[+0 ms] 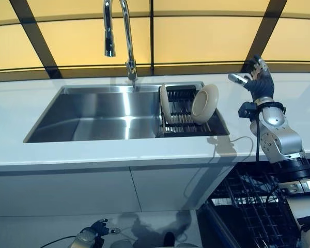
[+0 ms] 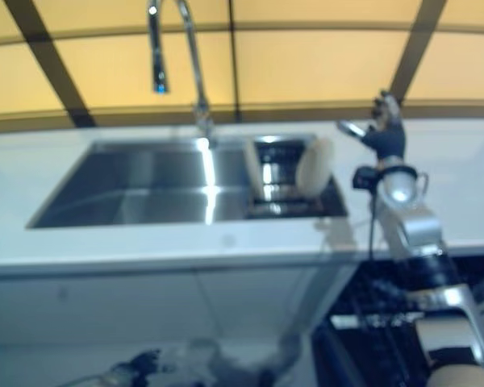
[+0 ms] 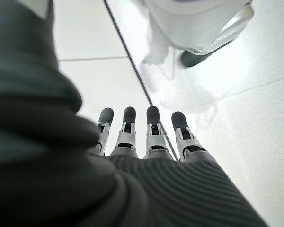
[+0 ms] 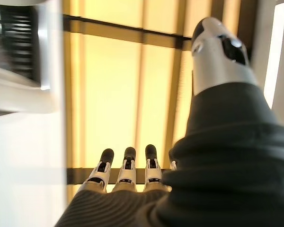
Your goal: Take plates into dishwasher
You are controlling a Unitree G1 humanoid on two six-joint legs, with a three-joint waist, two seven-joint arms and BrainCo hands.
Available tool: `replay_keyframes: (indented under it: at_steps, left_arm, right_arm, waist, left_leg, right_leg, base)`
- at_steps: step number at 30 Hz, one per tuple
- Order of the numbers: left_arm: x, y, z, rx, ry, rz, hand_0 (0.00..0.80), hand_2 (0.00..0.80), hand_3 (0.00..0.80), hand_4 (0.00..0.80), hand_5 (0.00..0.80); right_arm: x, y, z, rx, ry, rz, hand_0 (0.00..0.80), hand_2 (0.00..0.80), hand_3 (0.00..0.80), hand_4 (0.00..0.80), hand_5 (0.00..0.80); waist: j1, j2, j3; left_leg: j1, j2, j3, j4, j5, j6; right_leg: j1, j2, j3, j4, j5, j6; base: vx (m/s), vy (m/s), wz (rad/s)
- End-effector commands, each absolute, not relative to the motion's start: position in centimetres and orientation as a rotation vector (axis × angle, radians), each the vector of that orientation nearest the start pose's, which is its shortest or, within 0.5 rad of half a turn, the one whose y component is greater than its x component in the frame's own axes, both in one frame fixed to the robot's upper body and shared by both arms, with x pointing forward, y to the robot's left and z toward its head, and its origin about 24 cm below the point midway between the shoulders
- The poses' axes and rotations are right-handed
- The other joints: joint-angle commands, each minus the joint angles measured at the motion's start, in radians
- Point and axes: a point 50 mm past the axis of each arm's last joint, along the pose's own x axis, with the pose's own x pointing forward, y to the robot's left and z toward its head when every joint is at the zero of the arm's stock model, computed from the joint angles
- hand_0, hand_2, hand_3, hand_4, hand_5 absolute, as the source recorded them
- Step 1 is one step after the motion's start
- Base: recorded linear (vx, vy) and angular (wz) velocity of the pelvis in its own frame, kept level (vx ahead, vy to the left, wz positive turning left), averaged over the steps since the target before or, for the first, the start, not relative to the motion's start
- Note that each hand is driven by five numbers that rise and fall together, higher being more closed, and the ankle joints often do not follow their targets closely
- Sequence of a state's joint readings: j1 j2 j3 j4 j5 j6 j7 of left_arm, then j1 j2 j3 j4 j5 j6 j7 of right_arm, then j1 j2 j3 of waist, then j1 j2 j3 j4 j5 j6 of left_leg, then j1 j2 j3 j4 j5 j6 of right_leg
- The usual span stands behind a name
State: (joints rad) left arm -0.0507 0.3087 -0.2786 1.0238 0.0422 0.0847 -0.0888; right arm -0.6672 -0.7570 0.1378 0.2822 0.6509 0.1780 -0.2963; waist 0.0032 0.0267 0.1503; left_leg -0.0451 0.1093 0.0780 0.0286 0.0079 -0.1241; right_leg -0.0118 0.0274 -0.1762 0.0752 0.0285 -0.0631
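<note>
Two cream plates stand on edge in a black drying rack (image 1: 182,116) at the right end of the steel sink (image 1: 93,116): a thin plate (image 1: 165,102) on the left, a rounder plate (image 1: 205,103) leaning at the right. My right hand (image 1: 257,78) is raised over the white counter, to the right of the rounder plate and apart from it, fingers (image 4: 127,169) straight, holding nothing. My left hand (image 1: 95,230) hangs low in front of the cabinet, fingers (image 3: 152,128) straight and empty.
A tall chrome tap (image 1: 119,36) arches over the sink's back edge. The open dishwasher's black wire rack (image 1: 253,206) shows below the counter at the lower right. White cabinet fronts (image 1: 93,191) run under the counter (image 1: 20,103).
</note>
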Motion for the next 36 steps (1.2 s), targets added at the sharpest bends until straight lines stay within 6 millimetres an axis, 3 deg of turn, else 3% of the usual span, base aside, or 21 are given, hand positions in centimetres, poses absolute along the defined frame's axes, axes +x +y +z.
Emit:
replay_keyframes:
  at_steps: [1, 6, 11, 17, 36]
  left_arm:
    - [15.5, 25.2, -13.0, 0.475, 1.081, -0.153, 0.000, 0.000, 0.000, 0.000, 0.000]
    - [16.4, 24.9, -12.8, 0.487, 1.087, -0.177, 0.000, 0.000, 0.000, 0.000, 0.000]
    - [16.6, 25.0, -12.7, 0.509, 1.097, -0.189, 0.000, 0.000, 0.000, 0.000, 0.000]
    - [16.1, 25.0, -13.0, 0.505, 1.113, -0.180, 0.000, 0.000, 0.000, 0.000, 0.000]
    - [15.0, 25.6, -13.3, 0.524, 1.118, -0.179, 0.000, 0.000, 0.000, 0.000, 0.000]
  right_arm:
    - [35.7, -25.6, 25.1, -0.045, -0.300, -0.181, 0.000, 0.000, 0.000, 0.000, 0.000]
    - [36.1, -27.9, 25.1, -0.029, -0.225, -0.227, 0.000, 0.000, 0.000, 0.000, 0.000]
    - [36.6, -29.4, 25.8, -0.012, -0.183, -0.259, 0.000, 0.000, 0.000, 0.000, 0.000]
    - [37.0, -30.5, 26.6, 0.012, -0.158, -0.314, 0.000, 0.000, 0.000, 0.000, 0.000]
    - [36.6, -33.8, 25.0, -0.022, 0.064, -0.422, 0.000, 0.000, 0.000, 0.000, 0.000]
  waist:
    - [0.045, -0.080, -0.031]
    - [0.043, -0.076, -0.061]
    - [0.054, -0.069, -0.089]
    - [0.063, -0.071, -0.103]
    - [0.076, -0.090, -0.100]
  left_leg:
    - [-0.058, -0.099, 0.026, 0.087, 0.091, 0.043]
    - [0.010, -0.114, 0.024, -0.005, 0.049, 0.057]
    - [0.054, -0.119, 0.024, -0.091, 0.062, 0.065]
    - [0.081, -0.129, 0.021, -0.107, 0.045, 0.084]
    - [0.114, -0.139, 0.024, -0.116, 0.011, 0.112]
  right_leg:
    - [0.157, -0.069, 0.041, -0.155, -0.001, 0.096]
    - [0.153, -0.071, 0.015, -0.162, -0.004, 0.103]
    - [0.153, -0.065, -0.018, -0.162, -0.016, 0.110]
    - [0.144, -0.069, -0.034, -0.154, -0.019, 0.115]
    - [0.123, -0.079, -0.050, -0.123, -0.022, 0.128]
  base:
    - [0.092, 0.121, -0.23]
    - [0.070, 0.090, -0.07]
    - [0.065, 0.074, 0.08]
    - [0.033, 0.071, 0.05]
    - [0.010, 0.021, 0.00]
